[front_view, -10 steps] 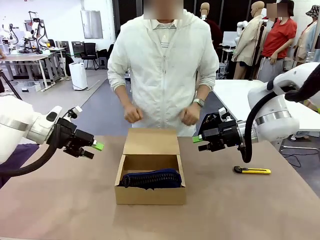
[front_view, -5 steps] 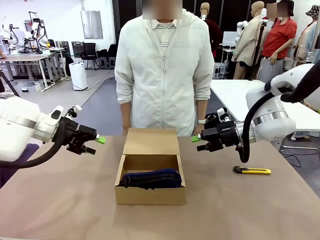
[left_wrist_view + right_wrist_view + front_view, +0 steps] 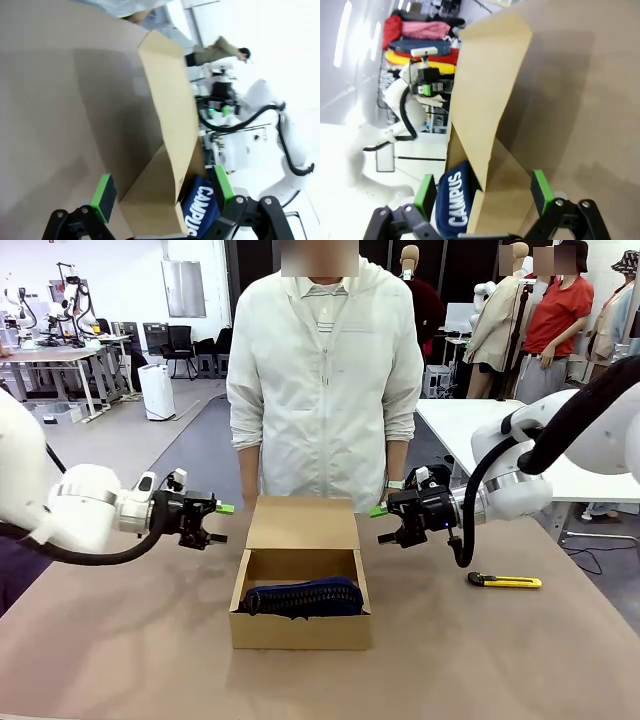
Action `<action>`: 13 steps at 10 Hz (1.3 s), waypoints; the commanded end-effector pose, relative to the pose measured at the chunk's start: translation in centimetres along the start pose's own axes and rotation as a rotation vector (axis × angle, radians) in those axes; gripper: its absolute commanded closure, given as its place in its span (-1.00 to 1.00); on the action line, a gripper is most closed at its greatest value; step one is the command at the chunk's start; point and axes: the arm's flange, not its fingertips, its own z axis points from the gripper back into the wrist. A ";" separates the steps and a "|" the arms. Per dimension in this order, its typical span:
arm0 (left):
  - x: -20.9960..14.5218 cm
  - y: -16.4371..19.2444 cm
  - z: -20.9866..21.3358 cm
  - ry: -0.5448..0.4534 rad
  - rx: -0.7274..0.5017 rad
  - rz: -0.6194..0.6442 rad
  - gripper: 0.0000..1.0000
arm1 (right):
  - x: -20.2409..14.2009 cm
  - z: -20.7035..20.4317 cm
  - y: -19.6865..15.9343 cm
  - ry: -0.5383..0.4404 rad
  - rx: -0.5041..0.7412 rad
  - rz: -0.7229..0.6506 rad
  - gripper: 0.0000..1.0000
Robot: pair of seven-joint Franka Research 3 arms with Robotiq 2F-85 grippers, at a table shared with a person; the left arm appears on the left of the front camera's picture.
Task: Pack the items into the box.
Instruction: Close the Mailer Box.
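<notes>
Right now I'm seeing the box (image 3: 300, 632) sitting open on the surface (image 3: 120, 640), its flap lid (image 3: 303, 524) standing up at the far side. The navy pouch (image 3: 300, 597) is lying inside, white CAMPUS lettering showing in both wrist views. My left jaws are hovering open beside the flap's left edge and my right jaws are hovering open beside its right edge, both gripping nothing. A yellow-and-black knife (image 3: 504, 581) is lying apart, on the right.

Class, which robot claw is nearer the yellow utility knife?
The right claw: the knife lies on its side of the box; the left claw is across it.
</notes>
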 end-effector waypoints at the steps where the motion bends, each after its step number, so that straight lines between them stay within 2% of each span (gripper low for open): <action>1: 1.2 1.3 -1.9 0.005 -0.161 -0.029 -1.00 | 3.1 -0.5 -0.5 0.034 0.037 -0.121 -1.00; 3: 1.4 1.7 -4.2 0.085 -0.229 -0.044 -1.00 | 4.6 -2.3 -1.3 0.071 0.054 -0.185 -1.00; 5: 1.0 1.4 -5.8 0.136 -0.240 -0.058 -1.00 | 5.4 -4.2 -1.5 0.121 0.089 -0.197 -1.00; 13: 0.3 0.9 -6.7 0.167 -0.226 -0.070 -1.00 | 6.1 -6.7 -2.1 0.226 0.117 -0.176 -1.00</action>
